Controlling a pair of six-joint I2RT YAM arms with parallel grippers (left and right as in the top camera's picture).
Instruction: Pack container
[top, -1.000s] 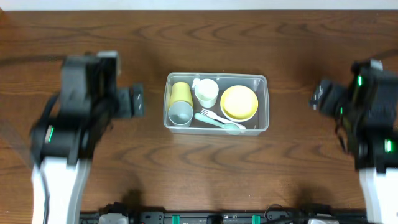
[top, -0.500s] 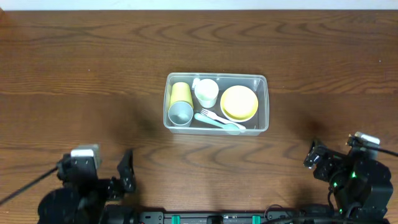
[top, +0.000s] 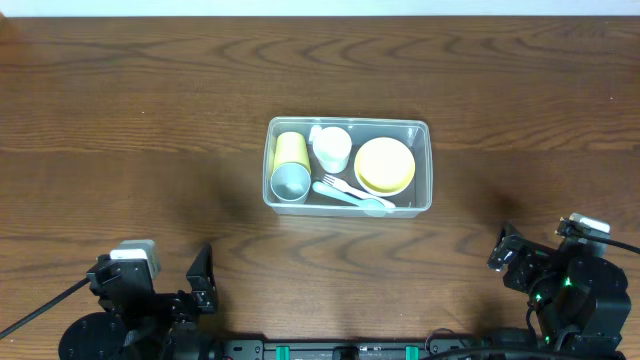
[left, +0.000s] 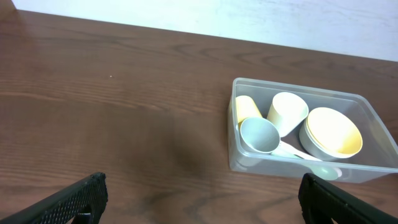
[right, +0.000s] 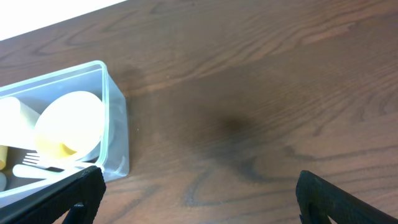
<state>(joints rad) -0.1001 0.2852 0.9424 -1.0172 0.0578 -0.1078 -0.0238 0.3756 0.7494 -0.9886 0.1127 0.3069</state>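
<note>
The clear plastic container (top: 421, 168) sits at the table's middle. It holds a yellow cup (top: 290, 148), a grey-blue cup (top: 290, 183), a white cup (top: 332, 148), stacked yellow bowls (top: 385, 165) and a pale fork and spoon (top: 352, 194). It also shows in the left wrist view (left: 367, 171) and the right wrist view (right: 115, 121). My left gripper (top: 200, 285) is open and empty at the front left edge, far from the container. My right gripper (top: 510, 262) is open and empty at the front right edge.
The dark wooden table (top: 150, 120) spreads all round the container. A white wall edge (left: 249, 18) lies beyond the far side. Both arm bases sit at the table's front edge.
One second ago both arms were raised beside the container. They have pulled back to the front edge and now rest there. The container's contents have not moved.
</note>
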